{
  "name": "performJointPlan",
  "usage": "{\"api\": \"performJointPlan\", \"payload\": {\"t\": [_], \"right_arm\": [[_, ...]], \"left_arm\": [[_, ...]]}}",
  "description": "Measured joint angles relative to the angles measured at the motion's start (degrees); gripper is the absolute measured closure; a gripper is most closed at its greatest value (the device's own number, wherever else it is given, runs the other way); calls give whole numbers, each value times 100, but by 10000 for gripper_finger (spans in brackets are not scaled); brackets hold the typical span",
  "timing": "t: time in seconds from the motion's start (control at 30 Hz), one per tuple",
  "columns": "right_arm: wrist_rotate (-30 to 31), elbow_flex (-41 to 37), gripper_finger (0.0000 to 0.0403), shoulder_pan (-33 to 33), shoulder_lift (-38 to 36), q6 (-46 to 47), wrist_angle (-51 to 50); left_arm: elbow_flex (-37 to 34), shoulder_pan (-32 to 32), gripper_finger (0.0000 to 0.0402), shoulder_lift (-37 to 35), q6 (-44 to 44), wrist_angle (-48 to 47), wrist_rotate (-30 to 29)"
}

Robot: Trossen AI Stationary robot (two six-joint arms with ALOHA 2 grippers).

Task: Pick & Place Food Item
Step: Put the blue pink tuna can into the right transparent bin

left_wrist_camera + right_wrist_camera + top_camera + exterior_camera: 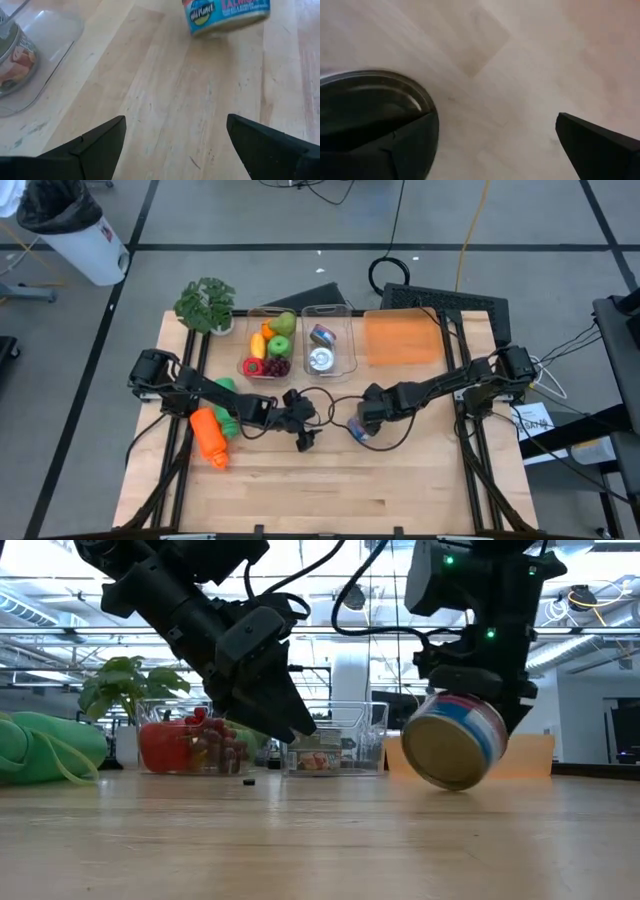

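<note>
- Left gripper [304, 435] fingers spread wide, holding nothing; right gripper [360, 430] fingers wide beside a tilted can [458, 737].
- Behind the can: fruit tub [268, 345]; tub [330, 345] with two cans.
- Can label reads "Wild Planet".

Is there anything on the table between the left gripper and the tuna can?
No. The left wrist view shows only bare wood between the open left gripper and the tilted can.

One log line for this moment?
right gripper: open, beside tilted can | left gripper: open, waiting near the bins | can not placed
</note>
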Motion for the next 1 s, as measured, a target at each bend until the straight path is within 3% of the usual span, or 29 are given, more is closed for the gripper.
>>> {"api": "performJointPlan", "payload": {"t": [0.4, 0.77, 0.9, 1.0], "right_arm": [[4, -18, 19, -109, 7, -86, -228], [432, -16, 19, -302, -233, -261, -848], [494, -16, 19, -32, -728, 203, -1161], [886, -16, 19, 428, -1091, 442, -844]], "left_arm": [[-1, 12, 41, 0, -4, 52, 13], [-1, 12, 41, 2, 17, -44, 11], [0, 12, 41, 2, 63, 26, -31], [-1, 41, 41, 2, 286, 136, 17]]}}
